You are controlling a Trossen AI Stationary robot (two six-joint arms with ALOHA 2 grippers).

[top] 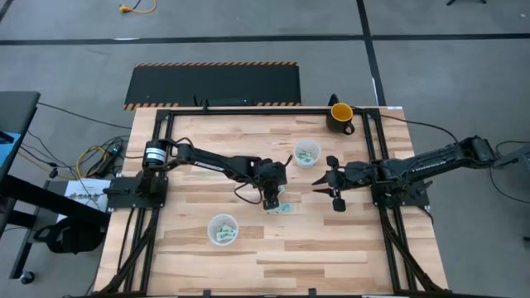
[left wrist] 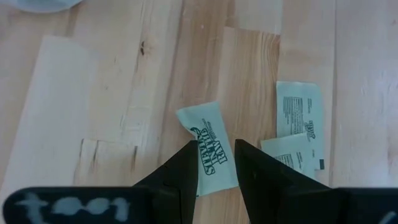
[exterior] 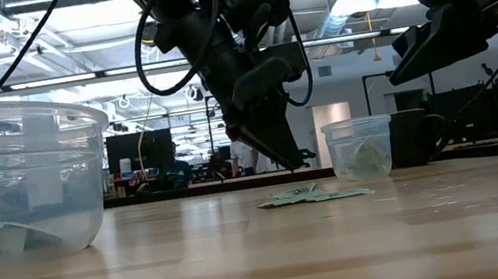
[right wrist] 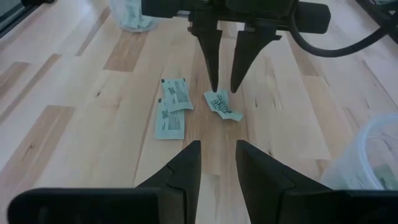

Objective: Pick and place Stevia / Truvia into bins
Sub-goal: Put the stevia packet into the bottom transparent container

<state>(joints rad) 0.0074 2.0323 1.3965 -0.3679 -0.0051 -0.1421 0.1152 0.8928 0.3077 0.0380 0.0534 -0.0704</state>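
Three light green and white sachets lie flat on the wood near the table's middle (top: 285, 208). One is a curled sachet (left wrist: 208, 149) (right wrist: 222, 104); two overlapping ones (left wrist: 297, 127) (right wrist: 171, 111) lie beside it. My left gripper (top: 272, 201) (left wrist: 216, 149) (right wrist: 224, 87) points down at a slant over the curled sachet, open, its tips just above it on either side. The low view shows the tips (exterior: 296, 164) clear of the table. My right gripper (top: 332, 187) (right wrist: 217, 146) hovers open toward the table's right. Two clear cups (top: 306, 152) (top: 222, 229) each hold sachets.
A dark mug with yellow inside (top: 340, 116) (exterior: 417, 137) stands at the far right corner, behind the far cup (exterior: 360, 146). The near cup (exterior: 12, 179) sits toward the near left. A black frame (top: 166, 116) runs along the table's edges.
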